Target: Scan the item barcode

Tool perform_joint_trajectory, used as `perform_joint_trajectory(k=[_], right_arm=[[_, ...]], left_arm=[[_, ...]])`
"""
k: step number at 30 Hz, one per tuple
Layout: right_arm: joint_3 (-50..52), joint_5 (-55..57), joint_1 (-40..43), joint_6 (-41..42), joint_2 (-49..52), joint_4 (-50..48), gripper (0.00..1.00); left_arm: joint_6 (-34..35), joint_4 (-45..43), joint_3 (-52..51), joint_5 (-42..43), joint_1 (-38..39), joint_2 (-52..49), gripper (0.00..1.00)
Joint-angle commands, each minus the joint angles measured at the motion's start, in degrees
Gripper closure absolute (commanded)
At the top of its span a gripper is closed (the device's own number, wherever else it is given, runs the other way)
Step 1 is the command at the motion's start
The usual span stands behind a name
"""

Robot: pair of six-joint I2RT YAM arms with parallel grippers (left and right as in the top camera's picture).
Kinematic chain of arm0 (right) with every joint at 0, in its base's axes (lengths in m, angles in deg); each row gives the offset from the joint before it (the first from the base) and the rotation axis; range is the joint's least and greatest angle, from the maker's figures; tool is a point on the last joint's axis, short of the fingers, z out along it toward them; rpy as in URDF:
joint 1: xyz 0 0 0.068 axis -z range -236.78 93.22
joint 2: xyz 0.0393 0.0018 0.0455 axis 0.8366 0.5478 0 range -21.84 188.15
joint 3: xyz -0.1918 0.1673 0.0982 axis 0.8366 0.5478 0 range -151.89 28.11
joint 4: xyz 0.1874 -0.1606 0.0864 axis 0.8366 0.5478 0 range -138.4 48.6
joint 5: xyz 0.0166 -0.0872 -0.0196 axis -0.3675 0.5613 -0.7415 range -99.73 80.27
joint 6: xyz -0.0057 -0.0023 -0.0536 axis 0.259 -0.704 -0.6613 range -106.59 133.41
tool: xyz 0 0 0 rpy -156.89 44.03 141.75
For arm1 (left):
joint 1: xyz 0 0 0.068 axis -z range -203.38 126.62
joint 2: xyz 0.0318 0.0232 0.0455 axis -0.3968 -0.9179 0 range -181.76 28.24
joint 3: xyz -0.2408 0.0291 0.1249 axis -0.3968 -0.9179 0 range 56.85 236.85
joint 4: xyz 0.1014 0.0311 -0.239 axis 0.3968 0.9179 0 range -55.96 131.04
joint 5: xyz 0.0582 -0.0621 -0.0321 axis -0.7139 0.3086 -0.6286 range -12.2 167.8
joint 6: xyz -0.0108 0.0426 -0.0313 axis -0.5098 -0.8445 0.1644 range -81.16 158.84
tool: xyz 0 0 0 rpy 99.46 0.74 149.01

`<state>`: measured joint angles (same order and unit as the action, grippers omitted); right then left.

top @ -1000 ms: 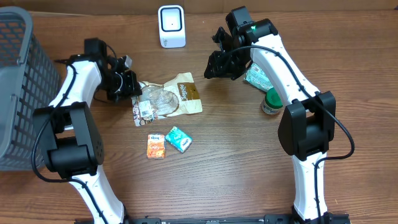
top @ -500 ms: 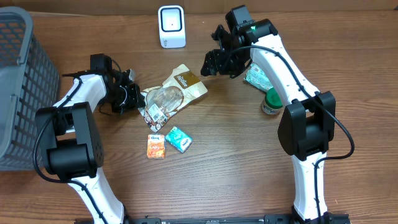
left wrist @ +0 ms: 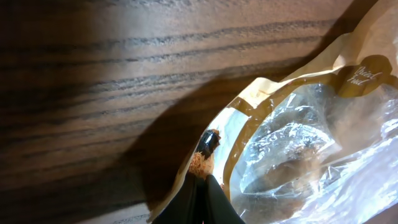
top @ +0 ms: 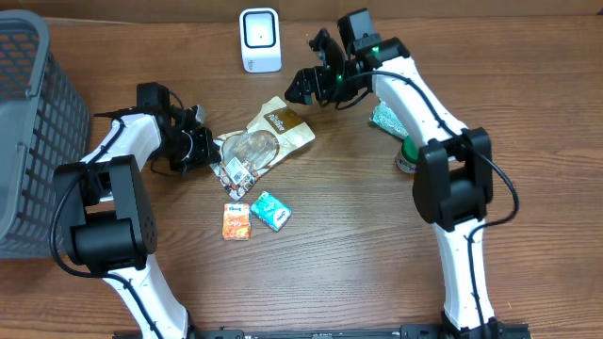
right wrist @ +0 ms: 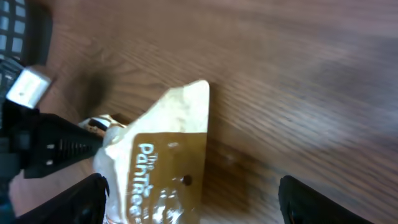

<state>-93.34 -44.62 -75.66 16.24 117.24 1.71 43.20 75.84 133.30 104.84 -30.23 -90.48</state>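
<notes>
- A wooden table [top: 377, 264] is showing from above, with two white and black robot arms reaching in from the near edge.
- A brown and clear snack pouch [top: 264, 141] is lying flat near the middle of the table, a white label [top: 236, 171] facing up at its lower left end.
- The left pincer [top: 209, 149] is clamping tight on the pouch's left edge; in the left wrist view its dark fingertips [left wrist: 202, 186] are meeting on the tan border of the pouch [left wrist: 298, 143].
- The right pincer [top: 300, 87] is hovering just beyond the pouch's upper right corner, apart from it.
- In the right wrist view its two fingers [right wrist: 68, 199] are standing wide at the frame's lower corners, gripping nothing, with the pouch [right wrist: 168, 162] lying below them.
- A white scanner [top: 259, 40] is standing upright at the far edge, behind the pouch and apart from it.
- An orange packet [top: 236, 221] and a teal packet [top: 270, 210] are lying side by side nearer the front.
- A grey basket [top: 28, 132] is sitting at the far left.
</notes>
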Motion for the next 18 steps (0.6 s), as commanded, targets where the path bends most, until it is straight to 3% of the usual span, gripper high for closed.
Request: perform_joint_trajectory(k=[1, 5, 18], right_arm=[[0.4, -7.4, 0.2, -2.1, 3.8, -0.4, 0.16], [0.4, -11.6, -0.4, -3.2, 6.1, -0.2, 0.23], [0.4, -14.1, -5.0, -7.9, 6.5, 5.2, 0.28]], left_arm=[[0.5, 0.9, -2.5, -3.7, 0.2, -1.9, 0.96], [0.5, 0.8, -2.5, -3.8, 0.2, -1.9, 0.96], [-0.3, 0.8, -2.5, -6.4, 0.2, -1.9, 0.96]])
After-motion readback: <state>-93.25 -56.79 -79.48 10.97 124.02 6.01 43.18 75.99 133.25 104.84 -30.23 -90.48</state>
